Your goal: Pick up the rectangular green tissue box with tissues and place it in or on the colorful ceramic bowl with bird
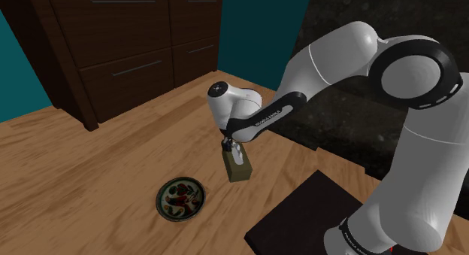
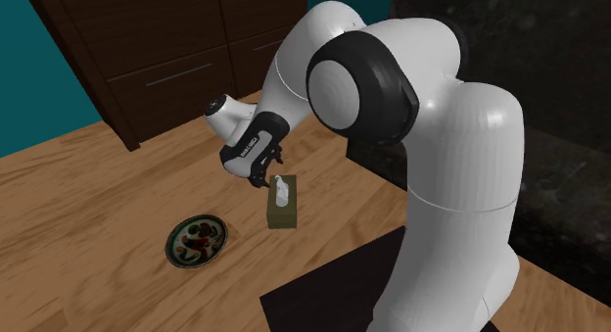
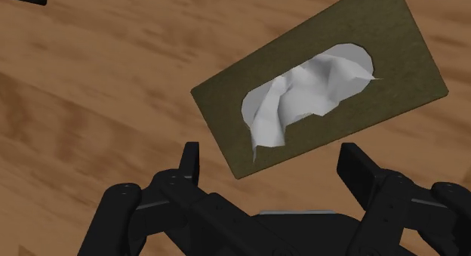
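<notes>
An olive-green box (image 3: 392, 58) is seen lying askew on a wooden surface (image 3: 90, 88), with a white tissue (image 3: 309, 88) bunched in its opening. The end effector (image 3: 270, 152) is held open over one corner, its fingers (image 3: 189, 164) spread wide and touching nothing.

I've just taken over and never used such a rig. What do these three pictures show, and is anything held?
A white robot arm on a black stand. Two pictures look down from cameras near it; the third looks along its tool. On the wooden surface stand an olive tissue box and a patterned bowl, apart. The tool hangs open over the box, its fingers not touching it; nothing is held.
</notes>
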